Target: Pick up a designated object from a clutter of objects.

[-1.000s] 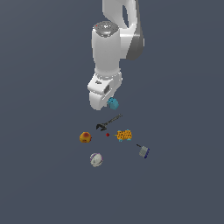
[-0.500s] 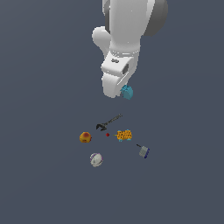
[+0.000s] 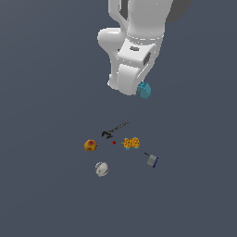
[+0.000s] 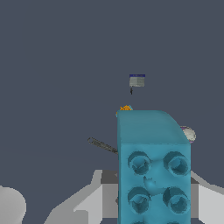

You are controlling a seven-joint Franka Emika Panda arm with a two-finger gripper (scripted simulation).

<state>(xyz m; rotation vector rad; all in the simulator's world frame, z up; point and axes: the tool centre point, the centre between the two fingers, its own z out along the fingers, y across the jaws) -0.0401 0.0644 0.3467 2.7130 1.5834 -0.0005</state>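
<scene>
The cyan-blue studded block [image 3: 144, 90] hangs in my gripper [image 3: 140, 92], lifted well above the floor. In the wrist view the block [image 4: 153, 166] fills the foreground between the grey fingers [image 4: 89, 203], which are shut on it. Below lie the other items of the clutter: a black wrench [image 3: 115, 129], an orange-red ball [image 3: 90, 146], an orange-yellow studded block [image 3: 131, 143], a white-purple ball [image 3: 102, 169] and a grey piece with a blue end [image 3: 152, 160]. The wrist view shows the grey-blue piece [image 4: 137, 80], the wrench [image 4: 101, 145], and edges of the orange-yellow block [image 4: 125, 108] and white-purple ball [image 4: 188, 134] behind the held block.
A tiny red dot [image 3: 114, 142] sits on the floor between the wrench and the orange-yellow block. The floor is a plain dark grey surface [image 3: 46, 194]. The white arm [image 3: 139, 28] reaches down from the top of the exterior view.
The gripper has risen with the blue block in it and shifted toward the exterior view's right. The items on the floor have not moved.
</scene>
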